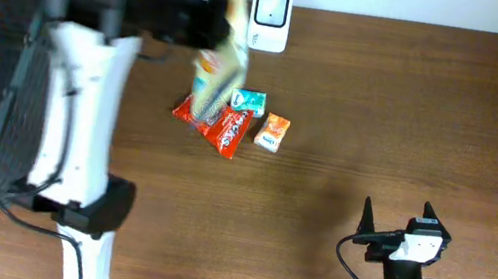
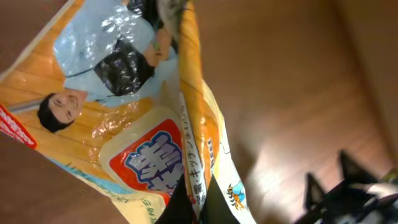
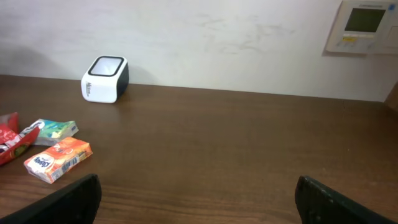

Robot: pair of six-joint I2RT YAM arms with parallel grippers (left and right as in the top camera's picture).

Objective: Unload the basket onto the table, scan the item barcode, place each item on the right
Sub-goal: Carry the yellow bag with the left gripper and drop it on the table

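Overhead: we log the left gripper (image 2: 196,208) clamped on the snack bag (image 1: 227,60), scanner (image 1: 270,19) at its 1 o'clock. At its 6 o'clock lie red packet (image 1: 228,128), teal packet (image 1: 247,101) and orange packet (image 1: 273,131). The right gripper (image 1: 398,210) stands wide, empty.

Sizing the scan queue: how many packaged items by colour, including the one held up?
yellow-orange bag, held up: 1
red packet: 1 (partly behind the bag, so a second can't be ruled out)
teal packet: 1
orange box: 1
Total: 4
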